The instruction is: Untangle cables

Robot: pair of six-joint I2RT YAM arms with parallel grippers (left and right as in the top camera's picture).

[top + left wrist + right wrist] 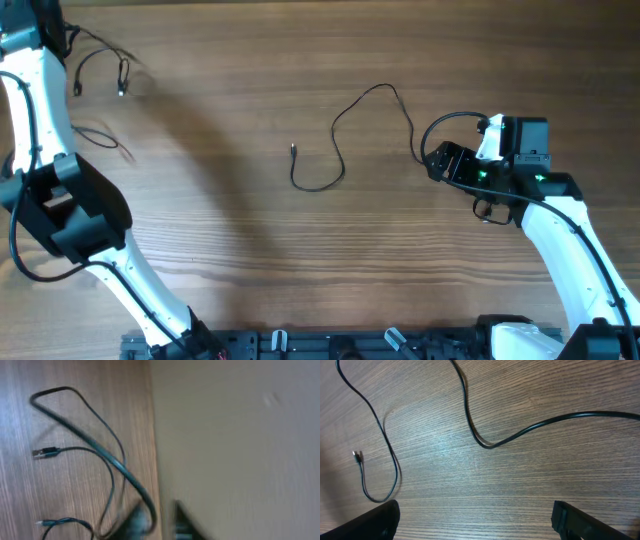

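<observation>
Wood-grain table [230,260] runs under both my arms, with pale floor [240,435] past its edge in the left wrist view. My left gripper [159,522] is blurred, its fingers a little apart. One of the corner cords [82,437] runs down to touch a finger, apparently unpinched. My right gripper [475,520] stands wide apart over the wood, holding nothing. Just beyond it lies the middle cord [334,130], a thin black squiggle ending in a small plug [293,150]. The corner cords cross in loops at the far left, one showing a flat plug [46,452]. I judge them all light, limp and slightly springy. Pinching close behind a plug should hold best.
</observation>
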